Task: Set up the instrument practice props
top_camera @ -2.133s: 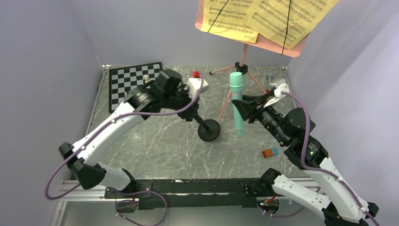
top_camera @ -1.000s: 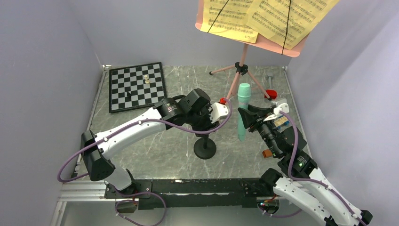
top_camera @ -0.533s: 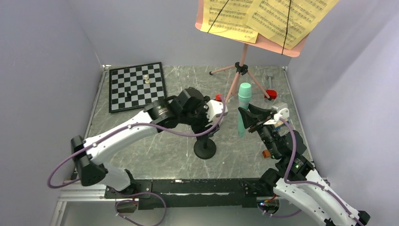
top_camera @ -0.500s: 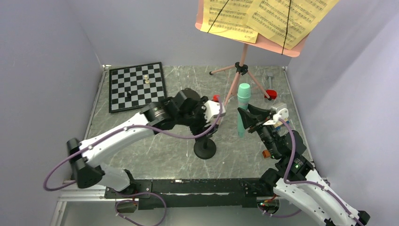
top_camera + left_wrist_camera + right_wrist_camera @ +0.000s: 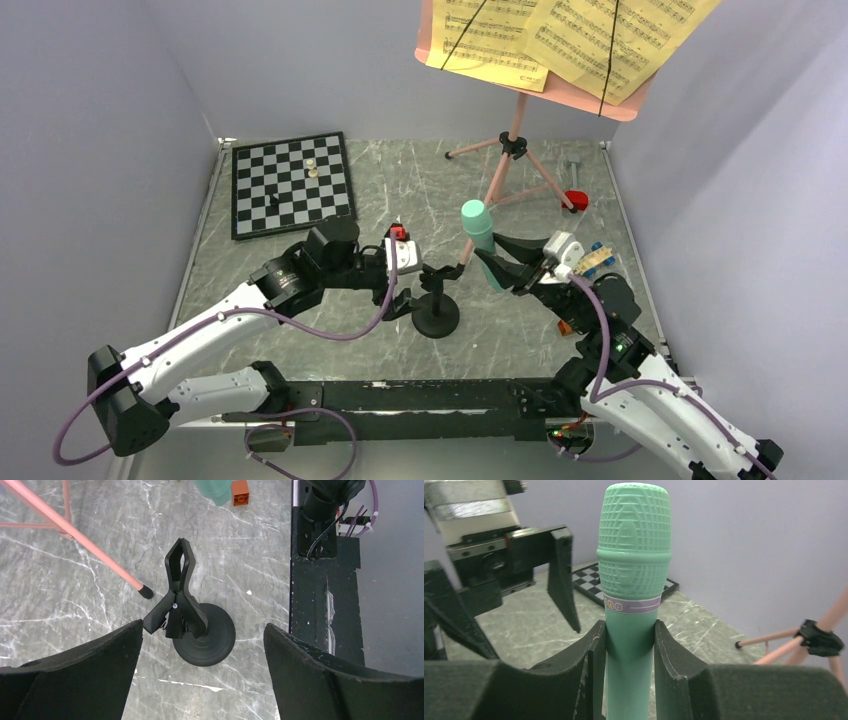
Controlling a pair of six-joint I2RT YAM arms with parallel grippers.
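The pink music stand (image 5: 512, 128) is at the back, its desk high up and holding yellow sheet-music pages (image 5: 590, 35). The small black round-base stand (image 5: 437, 312) sits upright on the table, topped by a black clip (image 5: 177, 587). My left gripper (image 5: 202, 626) is open, one finger on each side of the stand's base (image 5: 212, 642), above it and touching nothing. In the top view the left gripper (image 5: 408, 290) is just left of the stand. My right gripper (image 5: 630, 645) is shut on the mint-green microphone (image 5: 634, 555), held tilted (image 5: 478, 232) just right of the clip.
A chessboard (image 5: 292, 183) with a few pieces lies at the back left. A pink tripod leg (image 5: 85, 542) ends close to the black stand. An orange block (image 5: 240, 491) lies near the right arm, and a red block (image 5: 575, 199) lies at the back right. The black base rail (image 5: 325, 605) runs along the near edge.
My left gripper has opened, let go of the black stand and drawn back toward the near left. My right gripper has carried the microphone left, toward the stand's clip.
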